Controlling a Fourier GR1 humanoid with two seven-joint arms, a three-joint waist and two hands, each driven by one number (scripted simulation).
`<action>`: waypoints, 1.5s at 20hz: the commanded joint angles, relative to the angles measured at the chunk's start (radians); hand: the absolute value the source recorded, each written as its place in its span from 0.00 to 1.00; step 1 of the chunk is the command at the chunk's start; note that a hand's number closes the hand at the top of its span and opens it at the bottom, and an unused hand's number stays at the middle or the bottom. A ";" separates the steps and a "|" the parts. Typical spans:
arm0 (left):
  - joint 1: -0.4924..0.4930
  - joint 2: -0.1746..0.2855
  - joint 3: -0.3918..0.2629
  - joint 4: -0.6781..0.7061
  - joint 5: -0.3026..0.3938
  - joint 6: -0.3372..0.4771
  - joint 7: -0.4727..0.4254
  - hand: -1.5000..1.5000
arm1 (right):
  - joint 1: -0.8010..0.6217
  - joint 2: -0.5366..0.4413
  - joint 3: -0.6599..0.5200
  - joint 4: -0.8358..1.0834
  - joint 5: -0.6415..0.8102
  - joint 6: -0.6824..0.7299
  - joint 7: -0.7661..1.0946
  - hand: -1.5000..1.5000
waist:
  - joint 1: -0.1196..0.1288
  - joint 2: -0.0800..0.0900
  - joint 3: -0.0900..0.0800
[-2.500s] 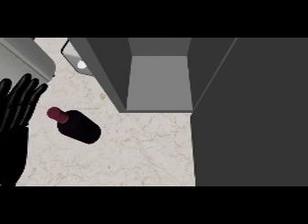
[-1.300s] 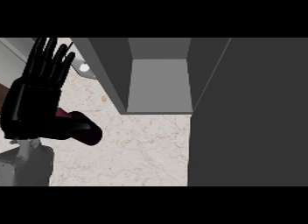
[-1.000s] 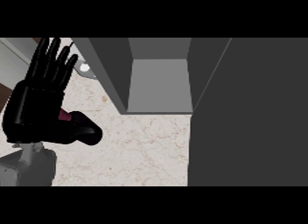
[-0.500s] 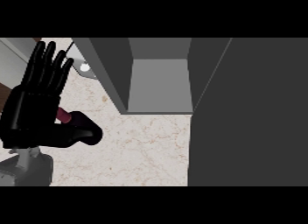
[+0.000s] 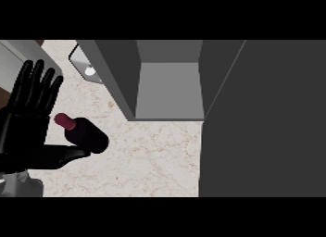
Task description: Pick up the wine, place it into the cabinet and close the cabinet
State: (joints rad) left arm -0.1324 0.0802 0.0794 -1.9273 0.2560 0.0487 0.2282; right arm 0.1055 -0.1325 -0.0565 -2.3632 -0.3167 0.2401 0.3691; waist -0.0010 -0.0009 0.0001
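— What colour is the bottle [image 5: 87, 136]?
— Dark maroon, redder cap. The hand [image 5: 22, 134] is black.
— And the desk [image 5: 152, 157]?
— Cream, with thin brown veins. The cabinet [image 5: 167, 88] is grey, its door [image 5: 275, 115] darker.

Views: one only, the head view.
Position: we look from the robot's head, above the worktop [image 5: 159, 162].
Direction: steeply downward; we see into the open cabinet [image 5: 169, 88] at upper centre, with a dark panel [image 5: 275, 120] filling the right side.
Nearness: close; worktop and cabinet fill the frame.
Mirroring: none; the left hand [image 5: 19, 134] enters at the lower left edge.
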 commanded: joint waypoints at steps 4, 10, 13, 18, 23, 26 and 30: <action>0.048 0.042 0.073 0.045 0.036 -0.053 -0.036 0.00 | -0.004 0.039 0.038 -0.013 0.031 -0.002 -0.005 0.00 | 0.001 0.000 0.000; 0.106 0.066 0.115 0.131 0.048 -0.134 -0.138 0.00 | -0.013 0.073 0.107 -0.023 0.106 -0.027 0.015 0.00 | 0.001 0.001 0.000; 0.079 0.079 0.135 0.208 0.027 -0.141 -0.173 0.00 | -0.016 0.044 0.050 -0.031 0.054 -0.020 0.041 0.00 | -0.002 0.001 0.000; 0.151 0.100 0.174 0.193 0.089 -0.205 -0.159 0.00 | 0.031 0.035 -0.014 -0.027 -0.015 0.023 0.003 0.00 | 0.000 0.000 0.000; 0.117 0.087 0.185 0.335 0.038 -0.200 -0.266 0.00 | 0.031 0.066 0.056 -0.055 0.056 0.014 0.013 0.00 | -0.001 0.000 0.000; 0.148 0.093 0.192 0.464 0.014 -0.270 -0.406 0.00 | -0.042 0.014 -0.027 -0.007 -0.045 0.024 0.050 0.00 | 0.000 0.002 0.000; 0.073 0.100 0.176 0.518 -0.017 -0.229 -0.359 0.00 | -0.045 0.050 0.032 -0.055 0.018 -0.023 0.098 0.00 | -0.001 0.001 0.000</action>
State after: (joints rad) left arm -0.0445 0.1640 0.2447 -1.4650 0.2448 -0.1689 -0.1158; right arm 0.0823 -0.0824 -0.0185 -2.3768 -0.2788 0.2434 0.4119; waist -0.0031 0.0000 -0.0002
